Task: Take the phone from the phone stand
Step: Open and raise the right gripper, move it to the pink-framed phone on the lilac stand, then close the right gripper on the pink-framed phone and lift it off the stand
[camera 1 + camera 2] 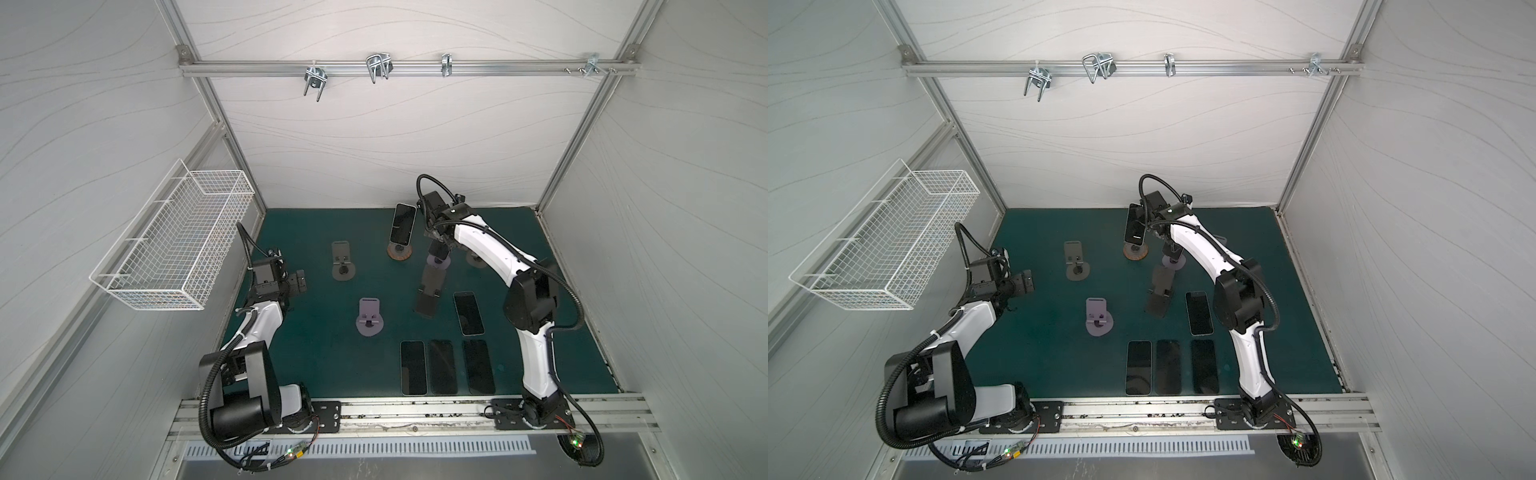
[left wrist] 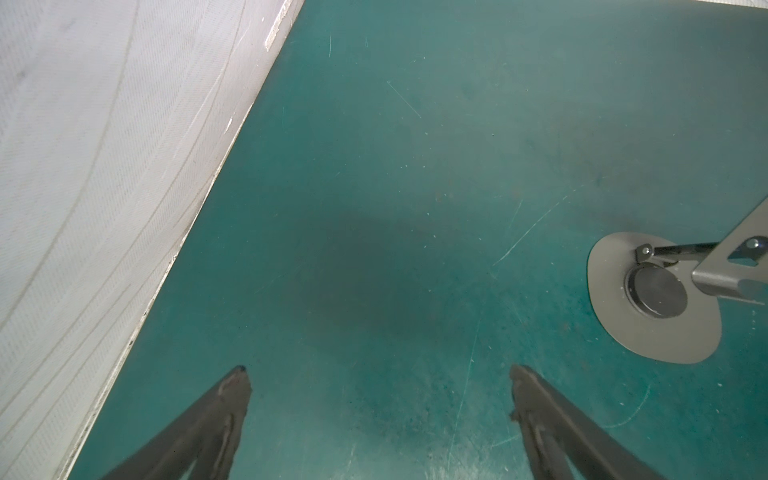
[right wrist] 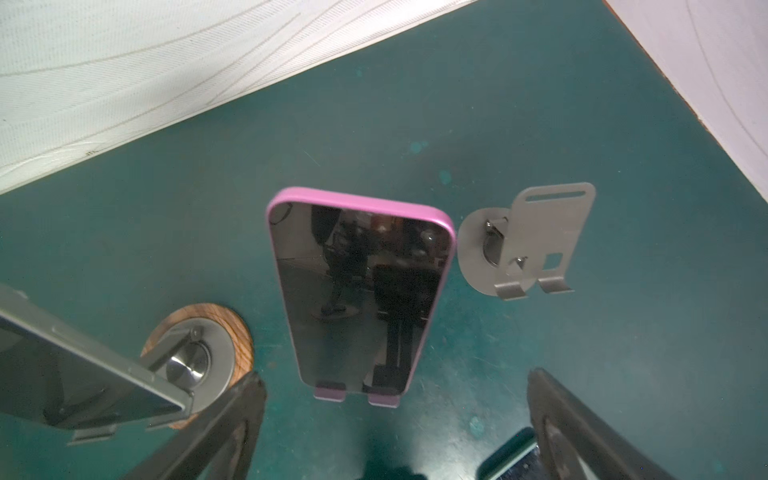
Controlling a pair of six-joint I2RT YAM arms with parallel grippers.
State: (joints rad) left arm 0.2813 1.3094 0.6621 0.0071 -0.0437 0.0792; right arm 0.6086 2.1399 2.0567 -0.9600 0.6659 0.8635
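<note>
Pink-cased phone (image 3: 361,291) leans on its phone stand (image 3: 330,392) just ahead of your right gripper (image 3: 395,376), centred between its wide-spread jaws, untouched. This looks like the approach: advance, straddle its long edges, close, then lift it off. Your left gripper (image 2: 378,370) hangs wide, empty.

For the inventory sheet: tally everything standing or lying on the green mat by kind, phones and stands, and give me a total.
Phones: 6 (4 lying flat, 2 on stands)
Phone stands: 6 (4 empty)
Total: 12
</note>
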